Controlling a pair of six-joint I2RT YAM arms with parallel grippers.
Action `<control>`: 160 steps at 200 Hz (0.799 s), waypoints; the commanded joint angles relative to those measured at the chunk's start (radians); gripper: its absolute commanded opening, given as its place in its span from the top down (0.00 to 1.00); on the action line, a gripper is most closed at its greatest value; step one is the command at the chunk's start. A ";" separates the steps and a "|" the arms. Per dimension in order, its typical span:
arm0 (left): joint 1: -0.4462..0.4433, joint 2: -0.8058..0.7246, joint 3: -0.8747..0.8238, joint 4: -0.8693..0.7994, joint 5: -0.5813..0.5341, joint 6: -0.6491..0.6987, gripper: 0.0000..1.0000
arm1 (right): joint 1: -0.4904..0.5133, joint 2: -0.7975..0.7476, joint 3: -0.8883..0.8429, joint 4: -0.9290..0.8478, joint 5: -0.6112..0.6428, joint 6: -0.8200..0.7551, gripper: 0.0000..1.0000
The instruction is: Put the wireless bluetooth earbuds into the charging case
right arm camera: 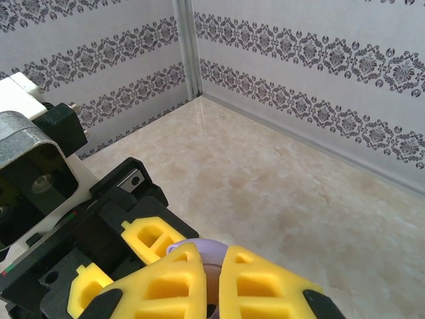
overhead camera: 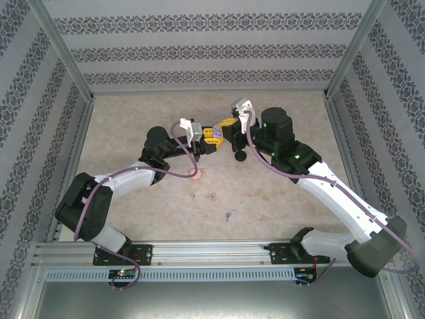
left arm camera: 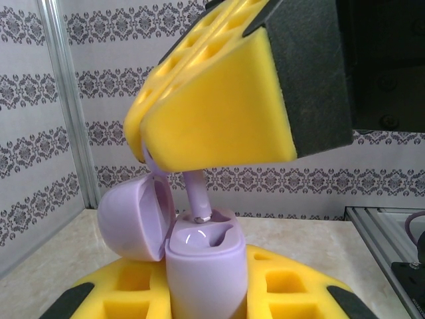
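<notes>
Both grippers are closed. The right gripper [right arm camera: 210, 279] pinches a purple earbud [left arm camera: 197, 196] by its upper end, stem down, its tip seemingly just inside a socket of the purple case [left arm camera: 202, 266]. The left gripper [left arm camera: 206, 296] clamps that case upright, with its lid [left arm camera: 133, 222] swung open. On the table [overhead camera: 279, 193] lie tan earbuds [overhead camera: 192, 196] and a second purple bud [overhead camera: 228, 216], well apart from the case.

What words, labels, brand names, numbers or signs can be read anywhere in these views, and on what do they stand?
None: no readable text in any view.
The light purple charging case, its lid and the light purple earbud: no logo or mark.
The walls: ornament bands, no letters.
The left gripper and right gripper: plain yellow and black, no lettering.
</notes>
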 commanded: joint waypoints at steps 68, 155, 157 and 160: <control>-0.015 0.003 0.036 0.052 0.023 -0.007 1.00 | 0.023 -0.016 -0.005 -0.001 -0.023 -0.003 0.95; -0.015 0.000 0.041 0.050 0.021 -0.004 1.00 | 0.032 -0.036 -0.040 -0.026 -0.017 -0.011 0.96; -0.016 -0.001 0.042 0.050 0.020 -0.004 1.00 | 0.031 -0.036 -0.039 -0.028 -0.017 -0.012 0.96; -0.015 -0.001 0.043 0.050 0.018 -0.004 1.00 | 0.030 -0.033 -0.039 -0.031 -0.020 -0.016 0.96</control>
